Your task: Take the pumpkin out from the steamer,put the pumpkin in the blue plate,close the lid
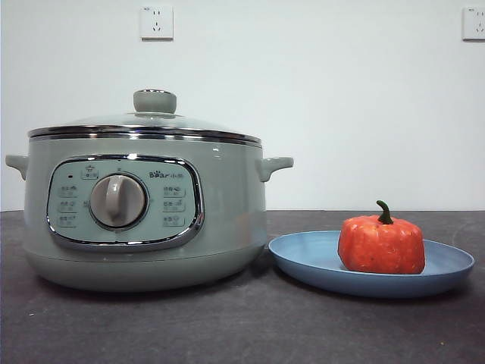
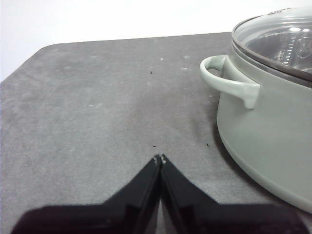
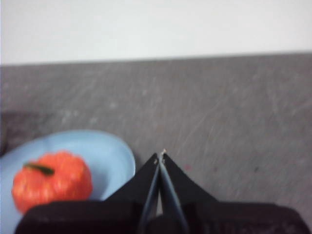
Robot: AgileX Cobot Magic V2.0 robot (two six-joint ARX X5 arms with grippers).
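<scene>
- Pumpkin [image 1: 381, 244] sits in blue plate [image 1: 447, 267], at 3 o'clock of steamer [image 1: 144, 220].
- Lid [image 1: 151, 121] sits on steamer.
- Left claw [image 2: 160, 158] closed, empty, above the surface [image 2: 97, 112].
- Right claw [image 3: 160, 155] closed, empty, beside plate.

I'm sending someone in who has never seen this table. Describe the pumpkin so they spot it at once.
Start at the big pale green steamer with its glass lid on. Beside it, on the right as the dial faces you, lies a shallow blue plate. The pumpkin sits on that plate: small, boxy and orange-red with a curved dark green stem, the only warm-coloured thing on the dark table.
</scene>
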